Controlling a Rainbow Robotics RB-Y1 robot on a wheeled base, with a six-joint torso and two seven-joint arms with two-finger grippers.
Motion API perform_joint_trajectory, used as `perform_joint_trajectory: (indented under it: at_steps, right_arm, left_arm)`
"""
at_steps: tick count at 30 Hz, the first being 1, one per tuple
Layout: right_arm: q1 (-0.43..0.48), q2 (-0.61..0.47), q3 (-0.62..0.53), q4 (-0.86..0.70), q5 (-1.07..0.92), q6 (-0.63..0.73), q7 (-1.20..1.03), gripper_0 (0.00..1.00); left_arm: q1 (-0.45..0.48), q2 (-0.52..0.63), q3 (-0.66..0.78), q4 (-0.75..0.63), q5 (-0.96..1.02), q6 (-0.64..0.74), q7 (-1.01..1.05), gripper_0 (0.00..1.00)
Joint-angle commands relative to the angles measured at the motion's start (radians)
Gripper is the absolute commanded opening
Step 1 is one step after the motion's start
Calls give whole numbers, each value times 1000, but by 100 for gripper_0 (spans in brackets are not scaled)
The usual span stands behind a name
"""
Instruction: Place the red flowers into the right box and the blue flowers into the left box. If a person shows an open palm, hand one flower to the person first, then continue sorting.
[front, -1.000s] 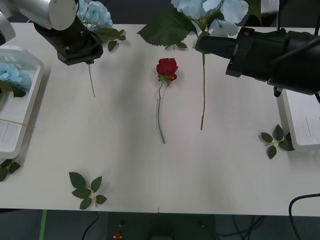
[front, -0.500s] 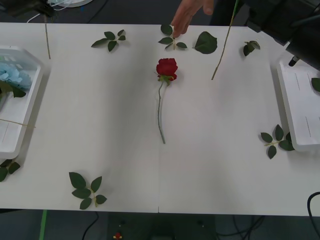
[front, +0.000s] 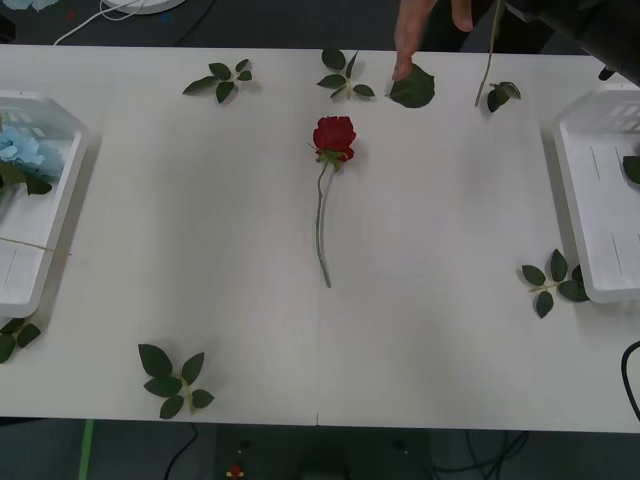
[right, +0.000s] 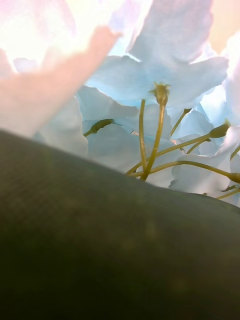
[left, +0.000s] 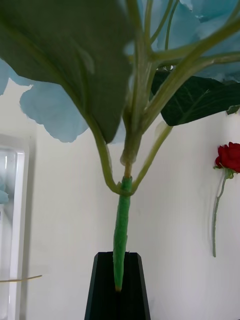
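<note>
Blue flower (left: 150, 65) rides clamped by its stem in the left gripper (left: 118, 280); another fills the right gripper's camera, grip unclear, as a person's hand (front: 420, 35), fingers pointing down, reaches over the table's (front: 200, 250) far edge. One rose (front: 334, 136) lies mid-table.

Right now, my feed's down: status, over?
Left end effector shut on blue flower stem. Right arm raised, second blue flower stem dangling. Rose mid-table, untouched. Person's hand at far edge.

The left gripper (left: 118, 287) has flat matte-black fingers (left: 102, 295) with angled upper corners.
</note>
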Motion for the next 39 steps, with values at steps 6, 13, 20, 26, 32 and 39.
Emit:
perform_joint_trajectory:
  at_steps: [6,13,20,26,32,39]
  right_arm:
    - [-127,27,37,76,122,-23,24,0]
    - [-130,28,41,84,125,-24,24,0]
    - [-130,28,44,84,124,-24,16,94]
    - [-130,28,44,84,124,-24,15,100]
    - [-130,28,46,84,124,-24,12,100]
    - [-129,27,44,84,124,-23,9,100]
  left_arm:
    - [3,56,20,-34,-7,8,-24,0]
    - [3,56,20,-34,-7,8,-24,0]
    - [3,56,20,-34,-7,8,-24,0]
    - [3,56,20,-34,-7,8,-24,0]
    - [3,56,20,-34,-7,8,-24,0]
    - [3,56,20,-34,-7,8,-24,0]
